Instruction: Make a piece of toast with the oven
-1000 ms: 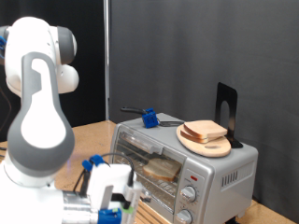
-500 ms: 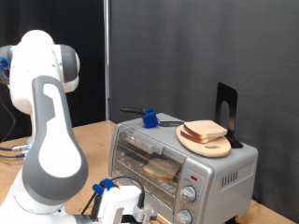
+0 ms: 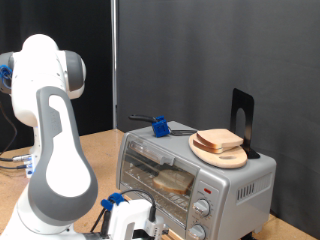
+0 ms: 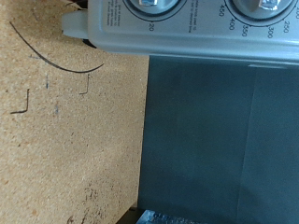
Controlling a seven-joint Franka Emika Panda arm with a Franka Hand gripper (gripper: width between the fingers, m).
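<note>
The silver oven [image 3: 215,185] stands on the wooden table at the exterior view's lower right. Two stacked slices of toast [image 3: 220,138] with a tan crust lie on a round wooden plate [image 3: 232,157] on the oven's top. A pale, bread-like shape [image 3: 173,181] shows behind the oven's glass door. My gripper [image 3: 130,220] is low in front of the oven's lower left corner, with nothing visibly held. The wrist view shows the oven's knob panel [image 4: 187,28] close by, with a fingertip just in view at the bottom edge.
A black-handled tool [image 3: 158,125] and a black stand [image 3: 242,120] also sit on the oven's top. My white arm [image 3: 50,130] fills the exterior view's left. In the wrist view, the brown tabletop [image 4: 65,140] meets a dark surface [image 4: 224,140].
The arm has swung and the gripper has moved lower and to the exterior view's right, closer to the oven's front. In the last half second it has hardly moved.
</note>
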